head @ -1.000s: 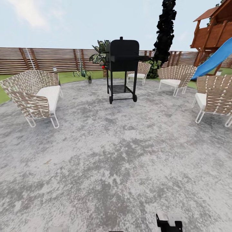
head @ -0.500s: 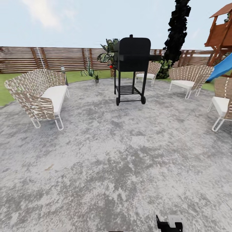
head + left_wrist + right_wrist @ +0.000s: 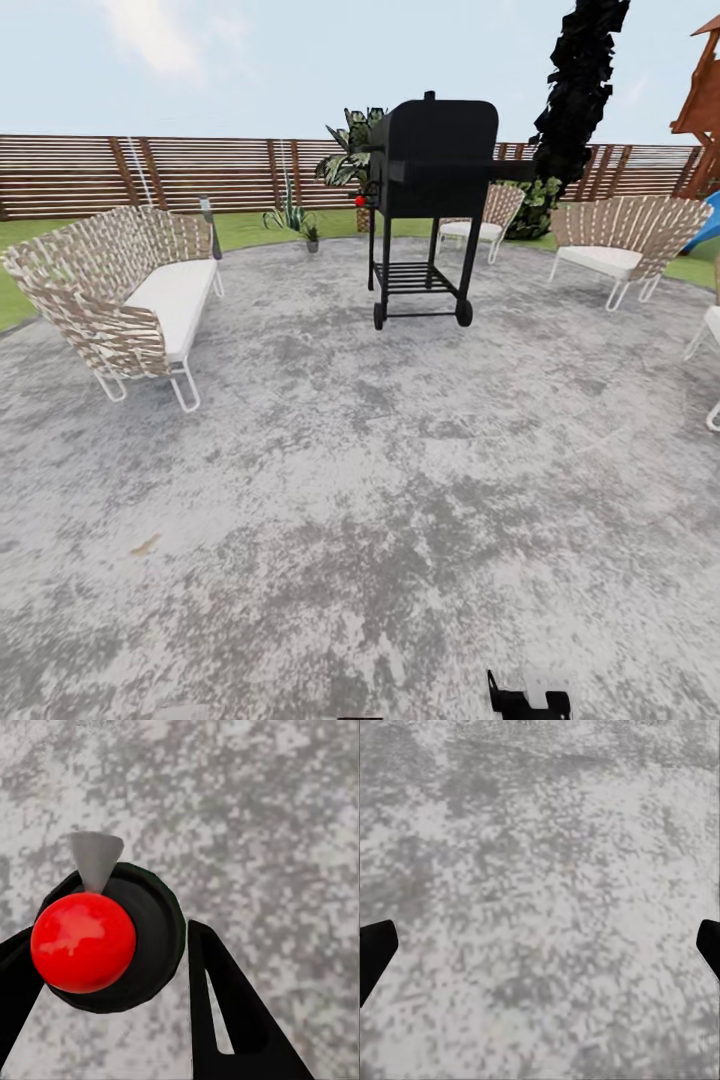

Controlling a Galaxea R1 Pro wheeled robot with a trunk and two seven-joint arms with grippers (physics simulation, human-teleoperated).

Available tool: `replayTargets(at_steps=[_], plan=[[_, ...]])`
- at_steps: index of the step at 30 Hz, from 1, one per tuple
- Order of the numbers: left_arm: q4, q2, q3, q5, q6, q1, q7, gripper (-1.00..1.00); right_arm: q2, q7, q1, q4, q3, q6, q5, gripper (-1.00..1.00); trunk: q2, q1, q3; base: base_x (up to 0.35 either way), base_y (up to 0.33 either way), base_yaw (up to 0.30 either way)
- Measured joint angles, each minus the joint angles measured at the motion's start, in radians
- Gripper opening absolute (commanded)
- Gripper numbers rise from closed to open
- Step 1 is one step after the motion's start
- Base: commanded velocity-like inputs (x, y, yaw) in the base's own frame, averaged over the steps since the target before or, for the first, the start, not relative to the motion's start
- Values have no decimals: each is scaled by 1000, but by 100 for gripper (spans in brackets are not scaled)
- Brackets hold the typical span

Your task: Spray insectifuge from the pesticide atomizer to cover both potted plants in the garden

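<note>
In the left wrist view the pesticide atomizer (image 3: 112, 937), a black round body with a red ball top and a grey cone nozzle, sits between two black fingers; my left gripper (image 3: 112, 982) is shut on it. My right gripper (image 3: 540, 952) is open over bare paving, with only its dark fingertips (image 3: 373, 949) showing at the edges. Far off in the head view, one small potted plant (image 3: 312, 238) in a tiny grey pot stands at the paving's far edge beside a tall spiky agave (image 3: 288, 212). The garden's grey stone paving (image 3: 330, 480) spreads ahead.
A black wheeled grill (image 3: 432, 200) stands ahead in mid-patio. A woven sofa (image 3: 125, 295) is at the left and woven chairs (image 3: 610, 245) at the right and behind the grill. A brown slat fence (image 3: 150, 175) and lawn ring the paving. A dark arm part (image 3: 528, 700) shows at the bottom edge.
The whole head view has shifted: grill, sofa and chairs slid rightward and sit slightly nearer, so the camera turned left and moved forward. The playset has mostly left the frame.
</note>
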Motion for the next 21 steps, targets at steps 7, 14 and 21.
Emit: replayTargets(at_steps=[7, 14, 21], plan=[[0, 0, 0, 0, 0, 0, 0, -100, 4, 0, 0, 0, 0, 0, -2, 100, 0, 0, 0, 343, 0, 57], [1, 0, 0, 0, 0, 0, 0, -100, 5, -1, 0, 1, 0, 1, -1, 100, 0, 0, 0, 343, 0, 266], [1, 0, 0, 1, 0, 0, 0, -100, 5, 0, 0, 1, 0, 2, -1, 100, 0, 0, 0, 343, 0, 229]])
